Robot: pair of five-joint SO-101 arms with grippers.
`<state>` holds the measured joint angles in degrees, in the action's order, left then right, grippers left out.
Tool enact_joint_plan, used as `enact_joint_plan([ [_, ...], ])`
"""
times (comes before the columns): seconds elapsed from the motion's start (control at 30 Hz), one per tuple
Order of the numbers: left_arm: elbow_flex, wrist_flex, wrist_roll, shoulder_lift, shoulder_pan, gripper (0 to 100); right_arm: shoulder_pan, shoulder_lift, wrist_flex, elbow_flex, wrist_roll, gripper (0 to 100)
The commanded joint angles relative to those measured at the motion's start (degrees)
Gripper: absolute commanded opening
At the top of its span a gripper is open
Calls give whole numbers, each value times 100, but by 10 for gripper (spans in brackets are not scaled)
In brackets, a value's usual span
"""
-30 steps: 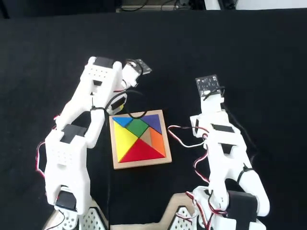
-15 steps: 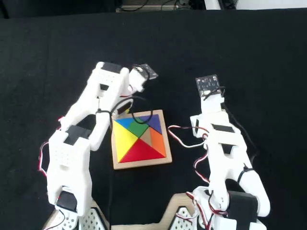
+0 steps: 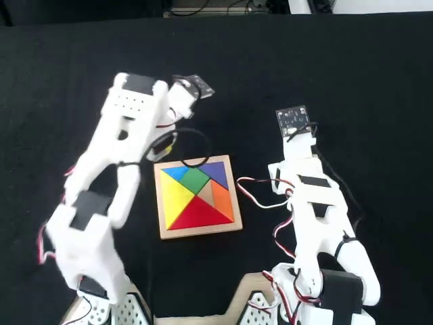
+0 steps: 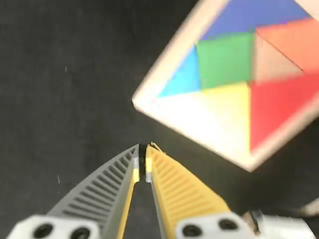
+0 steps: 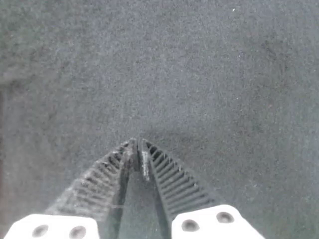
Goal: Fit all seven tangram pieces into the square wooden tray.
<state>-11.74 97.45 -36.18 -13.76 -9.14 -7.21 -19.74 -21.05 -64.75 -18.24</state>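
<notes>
Your left gripper point(image 4: 144, 152) has its jaws together on nothing. The tray point(image 3: 201, 231), with all seven pieces point(image 3: 193, 203) seated in it, lies just ahead of their tips. Your right gripper point(image 5: 135, 149) is likewise closed and empty, over black cloth point(image 5: 209, 74).

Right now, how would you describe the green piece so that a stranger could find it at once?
In the middle of the black table lies the square wooden tray, full of coloured pieces. Near its far edge, the green piece sits between the light blue triangle and the dark blue piece. It is the only green one, a square turned on its corner.
</notes>
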Motion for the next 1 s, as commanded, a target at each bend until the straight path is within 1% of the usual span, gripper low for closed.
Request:
enact_joint_plan([
  [0.0,681,273,18,1600,84,30,79,40,-53,435,-62,11],
  [0.07,1402,62,316,2585,92,30,79,40,-53,435,-62,11],
  [0.13,2308,-457,774,3587,101,30,79,31,-44,409,-62,11],
  [0.23,4163,-1635,1837,4712,242,30,79,-4,-53,365,-62,11],
  [0.3,5464,-2497,2382,5204,171,30,88,-4,-70,365,-62,11],
  [0.33,6079,-2892,2611,5415,66,30,97,-4,-149,391,-62,11],
  [0.4,7064,-3516,3156,5802,-400,30,105,-13,-387,479,-105,11],
  [0.47,7662,-3868,3631,6154,-1059,30,220,22,-563,541,-325,11],
  [0.5,7679,-3912,3692,6233,-1262,30,281,22,-589,532,-431,11],
  [0.63,7327,-3525,3490,6330,-1560,31,396,31,-580,470,-633,11],
  [0.77,7257,-3024,2532,5820,-2281,76,413,31,-448,435,-633,11],
  [0.97,7248,-2980,1451,4932,-2510,77,422,31,-378,400,-633,11],
])
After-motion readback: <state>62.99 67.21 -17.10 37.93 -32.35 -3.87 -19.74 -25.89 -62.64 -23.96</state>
